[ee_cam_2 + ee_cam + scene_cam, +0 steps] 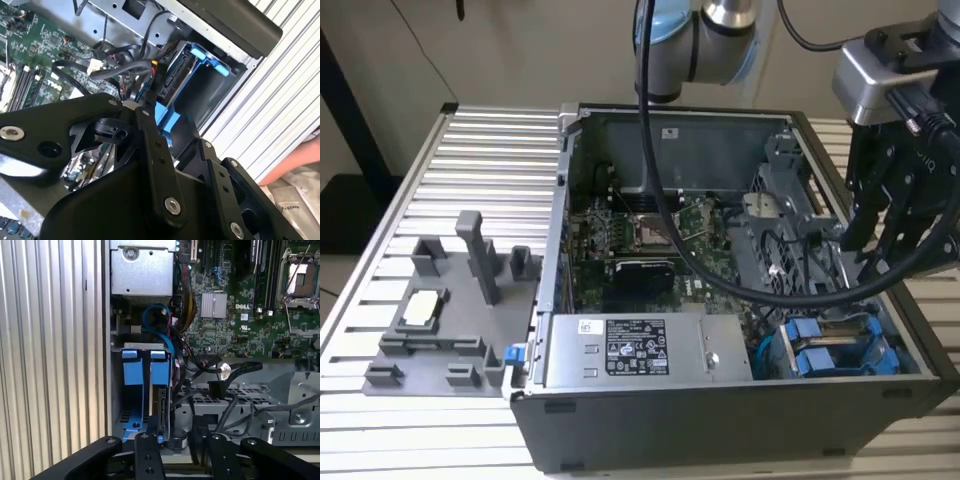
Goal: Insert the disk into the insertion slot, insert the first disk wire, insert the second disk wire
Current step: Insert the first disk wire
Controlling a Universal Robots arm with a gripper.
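The disk (160,370), taken to be the blue-framed drive on the cable side, stands upright in the insertion slot (142,346) of the grey metal cage. It sits just beside the other blue-framed drive (132,367), and their blue tabs are level. By that look the disk is seated. The two wires look like the part left to do. A black cable (242,367) with a pale plug (225,372) lies loose across the metal next to the cage, and a blue cable (155,315) loops above the drives. Whether anything is plugged into the disk I cannot tell.

The hand (880,250) hangs over that corner of the computer case (720,420), fingers (145,455) spread and nothing between them.

Room is tight. The case wall runs close along the outer side of the cage, and a tangle of cables crowds the inner side. The power supply box (620,350) sits near the cage along the case wall. From above the way in looks open. The slatted worktop (490,150) lies beyond the case wall.
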